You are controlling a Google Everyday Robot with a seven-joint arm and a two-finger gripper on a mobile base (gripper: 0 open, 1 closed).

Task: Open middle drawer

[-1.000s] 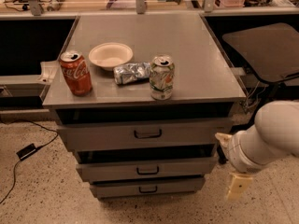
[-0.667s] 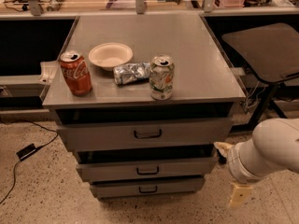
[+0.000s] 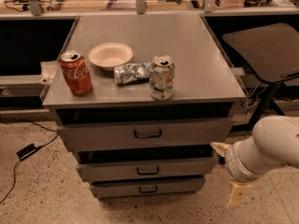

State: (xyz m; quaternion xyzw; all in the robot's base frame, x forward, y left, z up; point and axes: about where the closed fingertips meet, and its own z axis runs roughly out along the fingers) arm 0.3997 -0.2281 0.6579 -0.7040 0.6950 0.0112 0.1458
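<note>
The middle drawer (image 3: 187, 168) is the grey medium-height front under the taller top drawer (image 3: 196, 133), with a small dark loop handle (image 3: 147, 170) at its centre. It looks pushed in, level with the other fronts. My gripper (image 3: 228, 171) is low at the cabinet's right side, at about the middle drawer's height and to the right of its front. It touches nothing. Its two beige fingertips (image 3: 237, 194) stand well apart, and it is empty. The white arm runs off the right edge.
On the cabinet top (image 3: 187, 55) stand a red cola can (image 3: 76, 73), a white bowl (image 3: 110, 55), a crumpled foil bag (image 3: 131, 72) and a green-white can (image 3: 161, 77). The narrow bottom drawer (image 3: 182, 185) is below. A dark chair (image 3: 264, 50) is at the right, and a cable and plug (image 3: 25, 151) lie on the floor at the left.
My gripper and arm have sunk a little lower beside the cabinet's right side. The drawers and the things on top have not moved.
</note>
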